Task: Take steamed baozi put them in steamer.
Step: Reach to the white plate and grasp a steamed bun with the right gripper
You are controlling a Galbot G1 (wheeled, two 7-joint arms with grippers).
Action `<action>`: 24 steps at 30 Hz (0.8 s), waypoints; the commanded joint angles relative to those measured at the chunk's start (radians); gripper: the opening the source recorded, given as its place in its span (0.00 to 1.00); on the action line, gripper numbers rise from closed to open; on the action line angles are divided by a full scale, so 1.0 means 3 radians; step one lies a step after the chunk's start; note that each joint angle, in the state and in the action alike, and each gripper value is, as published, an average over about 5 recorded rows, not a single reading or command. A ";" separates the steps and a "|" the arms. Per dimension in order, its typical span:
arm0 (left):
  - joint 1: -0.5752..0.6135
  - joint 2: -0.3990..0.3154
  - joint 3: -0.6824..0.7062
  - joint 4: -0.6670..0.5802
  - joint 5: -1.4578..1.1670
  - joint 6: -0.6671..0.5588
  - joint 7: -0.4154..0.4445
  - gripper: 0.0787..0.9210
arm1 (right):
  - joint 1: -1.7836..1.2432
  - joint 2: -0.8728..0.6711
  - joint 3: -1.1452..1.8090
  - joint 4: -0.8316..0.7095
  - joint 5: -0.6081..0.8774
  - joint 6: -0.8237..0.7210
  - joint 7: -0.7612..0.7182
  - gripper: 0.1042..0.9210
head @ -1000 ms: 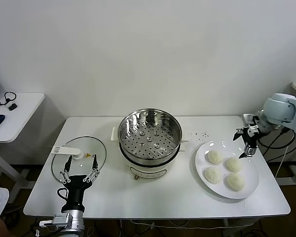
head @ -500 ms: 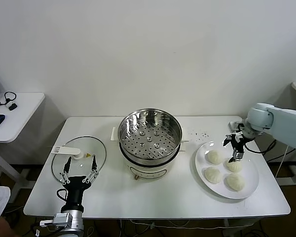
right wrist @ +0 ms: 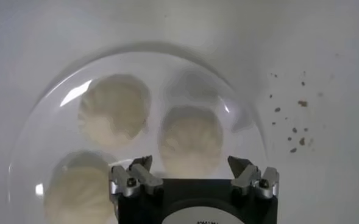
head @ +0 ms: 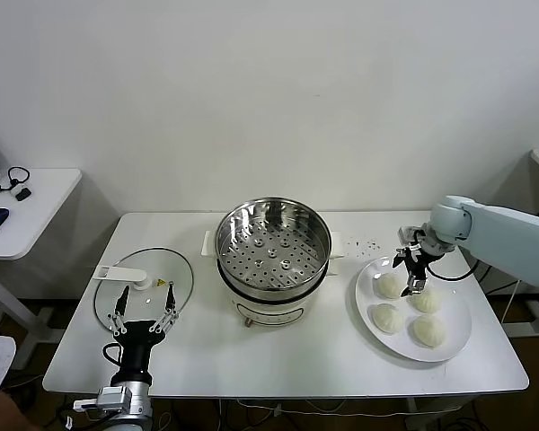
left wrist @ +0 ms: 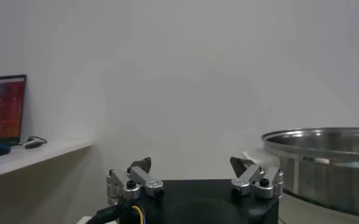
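Since a second ago the right arm has moved inward from above the plate's right side, bringing the right gripper (head: 411,272) lower over the plate (head: 453,343); the left gripper has not moved.

Table (head: 296,364): white, carrying everything below.

Steamer (head: 273,241): centre of the table, uncovered, its perforated tray bare. Its steel wall also shows at the edge of the left wrist view (left wrist: 331,164).

Lid (head: 145,283): flat glass, lying on the table to the left of the steamer, white handle pointing left.

Plate: white, right of the steamer and apart from it. In the right wrist view its rim (right wrist: 42,125) curves around the buns.

Baozi (head: 389,285): four, all on the plate, clustered in two pairs. The one nearest the steamer sits directly under the right gripper; in the right wrist view this bun (right wrist: 190,135) lies just ahead of the fingers.

Right gripper (right wrist: 191,169): poised just above that bun, jaws spread wide, gripping nothing.

Left gripper (head: 145,307): parked at the near left of the table, over the lid's near edge, jaws wide and empty; in the left wrist view (left wrist: 194,170) it points level past the steamer.
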 commanded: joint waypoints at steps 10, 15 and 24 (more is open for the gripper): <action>-0.0005 -0.0005 -0.0048 0.0031 0.0004 -0.0053 0.0015 0.88 | -0.0122 0.0152 0.0106 -0.0288 -0.0056 0.0047 0.0012 0.88; -0.0013 -0.0007 -0.0046 0.0056 0.0011 -0.0066 0.0016 0.88 | -0.0118 0.0127 0.0087 -0.0252 -0.0067 0.0050 0.0005 0.88; -0.0026 -0.0004 -0.0063 0.0064 0.0017 -0.0062 0.0017 0.88 | -0.0152 0.0130 0.0093 -0.0263 -0.0083 0.0044 -0.0008 0.88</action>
